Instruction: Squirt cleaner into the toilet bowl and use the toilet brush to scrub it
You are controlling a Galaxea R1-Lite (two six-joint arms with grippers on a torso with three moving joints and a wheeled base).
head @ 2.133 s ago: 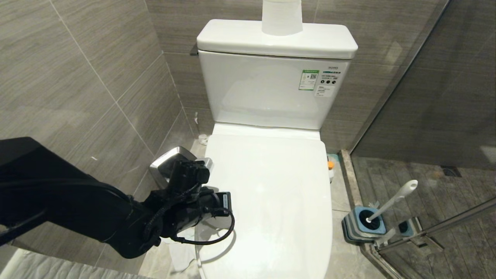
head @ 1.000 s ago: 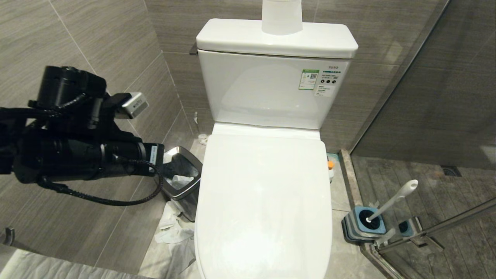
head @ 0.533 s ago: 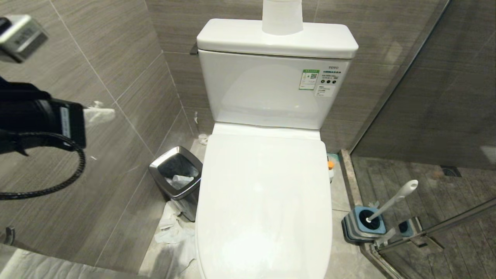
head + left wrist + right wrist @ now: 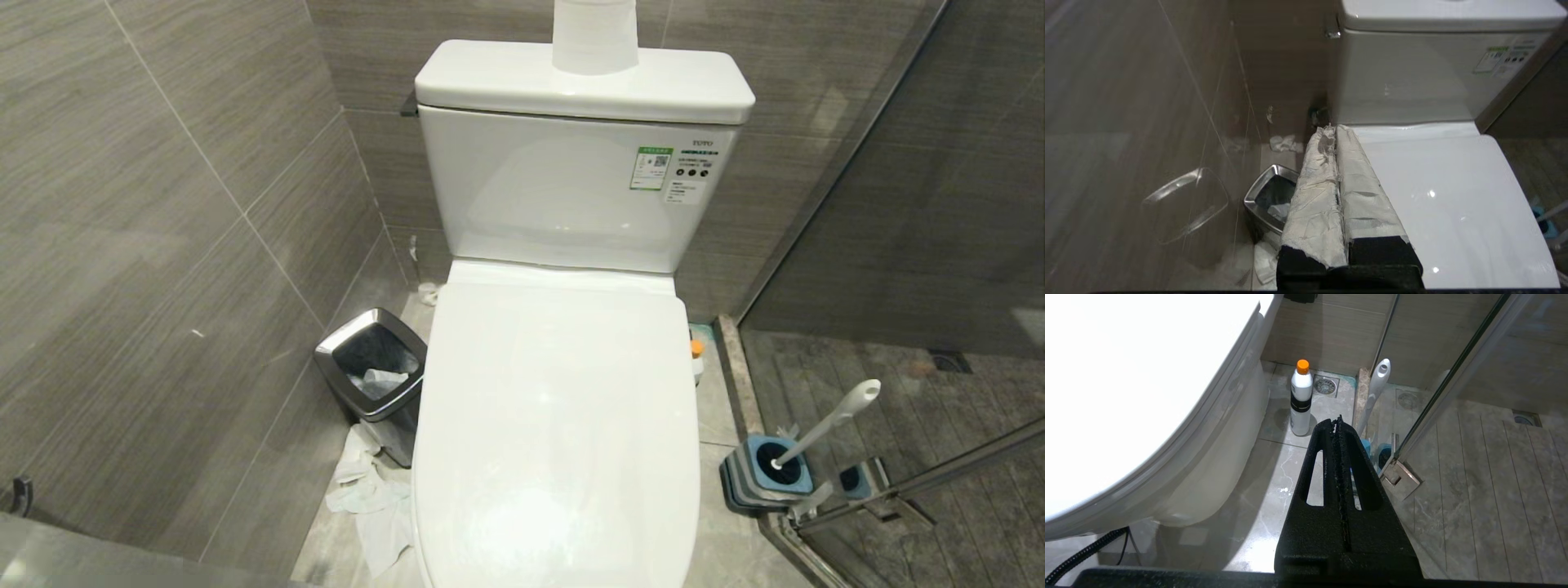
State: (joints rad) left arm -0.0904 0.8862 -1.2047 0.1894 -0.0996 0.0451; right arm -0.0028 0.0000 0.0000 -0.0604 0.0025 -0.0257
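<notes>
The left arm is no longer seen in the head view; a second ago it was raised at nine o'clock of the toilet [image 4: 563,425]. The lid is down, so it is judged that the bowl must first be uncovered. The left claw [image 4: 1336,134], wrapped in white paper, is pressed together and empty above the bin [image 4: 1269,196]. The right claw [image 4: 1337,422] is also pressed together, holding nothing, low beside the toilet. The cleaner [image 4: 1301,398] stands on the floor at three o'clock of the toilet, the brush [image 4: 824,425] in its holder [image 4: 763,474] at four o'clock.
</notes>
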